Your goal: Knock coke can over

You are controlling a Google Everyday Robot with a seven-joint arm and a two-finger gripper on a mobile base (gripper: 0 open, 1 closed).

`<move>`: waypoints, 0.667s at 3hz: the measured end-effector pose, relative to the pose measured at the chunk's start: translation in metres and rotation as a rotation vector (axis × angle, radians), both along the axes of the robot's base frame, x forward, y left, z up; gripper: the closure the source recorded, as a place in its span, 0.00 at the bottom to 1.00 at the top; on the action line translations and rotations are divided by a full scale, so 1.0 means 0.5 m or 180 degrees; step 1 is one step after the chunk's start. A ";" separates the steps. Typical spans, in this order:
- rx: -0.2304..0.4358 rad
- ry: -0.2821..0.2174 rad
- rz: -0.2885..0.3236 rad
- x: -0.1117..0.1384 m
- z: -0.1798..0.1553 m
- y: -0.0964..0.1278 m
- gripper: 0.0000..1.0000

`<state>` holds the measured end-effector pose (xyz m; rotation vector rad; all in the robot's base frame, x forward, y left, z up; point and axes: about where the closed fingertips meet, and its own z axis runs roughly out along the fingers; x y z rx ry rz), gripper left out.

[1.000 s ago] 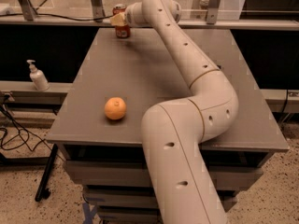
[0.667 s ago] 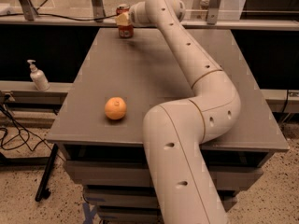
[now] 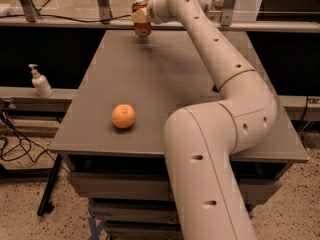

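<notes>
Red coke can [image 3: 143, 29] upright over the table's [image 3: 165, 84] far edge, held in the gripper [image 3: 140, 15]; orange [image 3: 123, 116] sits well apart, near the front.

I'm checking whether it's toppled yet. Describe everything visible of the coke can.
The coke can is a small red, metal-looking cylinder with a silvery top rim, held roughly upright over the far edge of the grey table. The gripper is closed on its middle, hiding part of it.

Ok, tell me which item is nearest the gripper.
The red coke can over the far edge, held in the gripper; the orange lies well away near the front.
</notes>
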<state>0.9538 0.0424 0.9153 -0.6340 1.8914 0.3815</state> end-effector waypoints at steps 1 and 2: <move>-0.0033 -0.0006 0.0223 -0.083 0.070 -0.028 1.00; -0.0242 -0.0031 0.0460 -0.193 0.122 -0.059 1.00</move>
